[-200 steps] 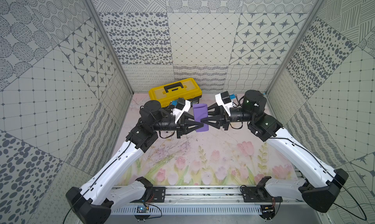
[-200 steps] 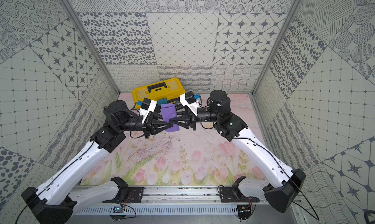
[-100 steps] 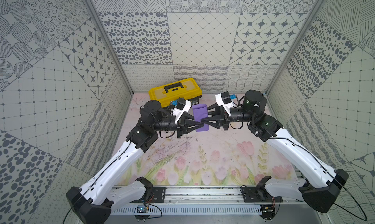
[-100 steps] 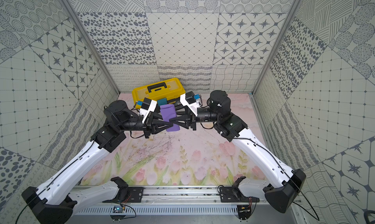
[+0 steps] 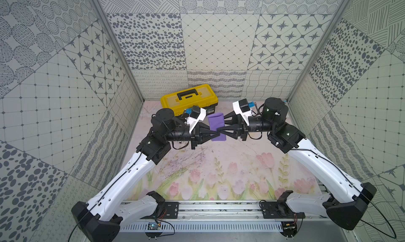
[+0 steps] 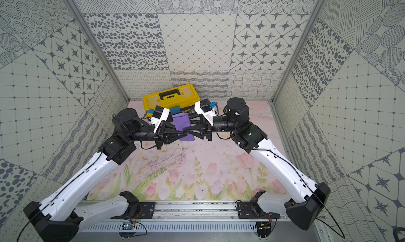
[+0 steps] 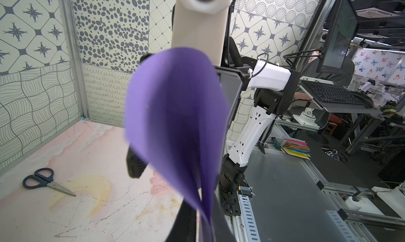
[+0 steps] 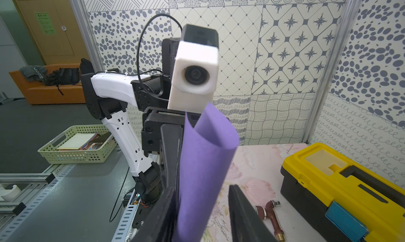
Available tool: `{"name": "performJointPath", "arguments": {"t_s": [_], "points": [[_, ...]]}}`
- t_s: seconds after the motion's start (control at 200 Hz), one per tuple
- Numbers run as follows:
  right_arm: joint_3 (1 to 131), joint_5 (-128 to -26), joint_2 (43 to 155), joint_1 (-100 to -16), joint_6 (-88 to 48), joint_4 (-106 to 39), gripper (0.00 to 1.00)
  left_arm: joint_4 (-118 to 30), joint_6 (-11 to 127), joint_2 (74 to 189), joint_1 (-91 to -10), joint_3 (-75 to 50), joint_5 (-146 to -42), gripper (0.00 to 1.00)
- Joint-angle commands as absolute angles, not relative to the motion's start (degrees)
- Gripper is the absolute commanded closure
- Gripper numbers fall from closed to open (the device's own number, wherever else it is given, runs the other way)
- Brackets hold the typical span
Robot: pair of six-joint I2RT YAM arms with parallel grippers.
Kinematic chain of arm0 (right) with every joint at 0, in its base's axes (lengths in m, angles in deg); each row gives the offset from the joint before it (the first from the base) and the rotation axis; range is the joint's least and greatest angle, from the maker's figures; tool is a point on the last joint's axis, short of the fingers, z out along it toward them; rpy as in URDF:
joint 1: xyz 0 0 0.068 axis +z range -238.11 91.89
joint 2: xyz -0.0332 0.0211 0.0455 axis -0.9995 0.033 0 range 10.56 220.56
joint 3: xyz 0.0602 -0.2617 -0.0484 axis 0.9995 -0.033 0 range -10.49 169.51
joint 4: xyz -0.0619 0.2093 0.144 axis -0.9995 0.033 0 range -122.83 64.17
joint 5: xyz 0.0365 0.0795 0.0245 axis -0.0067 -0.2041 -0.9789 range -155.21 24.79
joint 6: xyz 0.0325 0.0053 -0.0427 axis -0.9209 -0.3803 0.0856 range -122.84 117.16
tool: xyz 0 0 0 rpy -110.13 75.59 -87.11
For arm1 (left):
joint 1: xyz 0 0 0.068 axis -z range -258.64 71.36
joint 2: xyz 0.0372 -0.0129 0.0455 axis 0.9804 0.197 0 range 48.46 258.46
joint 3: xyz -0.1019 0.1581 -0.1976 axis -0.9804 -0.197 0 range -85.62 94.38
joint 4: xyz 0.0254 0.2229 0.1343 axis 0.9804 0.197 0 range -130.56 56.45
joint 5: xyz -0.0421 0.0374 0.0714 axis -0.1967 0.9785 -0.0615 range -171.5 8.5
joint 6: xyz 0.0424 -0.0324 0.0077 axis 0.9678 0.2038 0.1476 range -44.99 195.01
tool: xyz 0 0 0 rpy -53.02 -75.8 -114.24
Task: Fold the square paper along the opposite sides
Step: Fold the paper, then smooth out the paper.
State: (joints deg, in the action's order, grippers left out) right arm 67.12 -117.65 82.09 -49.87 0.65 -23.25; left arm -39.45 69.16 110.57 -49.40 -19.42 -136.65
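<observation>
Square paper (image 5: 215,121) curled; left gripper (image 5: 214,132) pinches it; right gripper (image 5: 222,126) parted around it

Through the left wrist camera the square paper (image 7: 175,111) hangs so close that it blurs, and the left gripper (image 7: 203,221) pinching it runs out of view. Through the right wrist camera the yellow toolbox (image 8: 293,164) is cut off, and a jaw hides part of a reddish tool (image 8: 271,216) that I cannot name.

Robotics lab: patterned test enclosure (image 5: 219,43), monitor (image 7: 338,37), keyboard (image 7: 333,96).
</observation>
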Motion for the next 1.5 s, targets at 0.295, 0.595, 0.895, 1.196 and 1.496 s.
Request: {"name": "performJointPath", "arguments": {"t_s": [0.295,0.595,0.895,1.196,1.496], "points": [[67.95,-116.59,80.35,-49.68,1.86,-23.51,0.41,-39.61,70.61,110.66,-49.28,-18.99,-137.35,0.94],[69.23,-117.5,80.96,-49.64,1.91,-22.11,0.4,-39.49,70.96,110.73,-49.3,-18.85,-138.18,0.97],[69.21,-114.6,79.89,-49.7,1.85,-21.67,0.4,-38.96,71.27,111.63,-49.28,-18.76,-139.36,0.96],[72.27,-103.86,78.63,-49.61,-4.85,-18.47,0.47,-36.66,72.19,113.39,-49.28,-17.6,-138.47,0.94],[75.97,-100.6,81.69,-48.82,-7.45,-13.62,0.56,-37.47,70.96,112.82,-49.19,-17.84,-128.93,0.93]]}}
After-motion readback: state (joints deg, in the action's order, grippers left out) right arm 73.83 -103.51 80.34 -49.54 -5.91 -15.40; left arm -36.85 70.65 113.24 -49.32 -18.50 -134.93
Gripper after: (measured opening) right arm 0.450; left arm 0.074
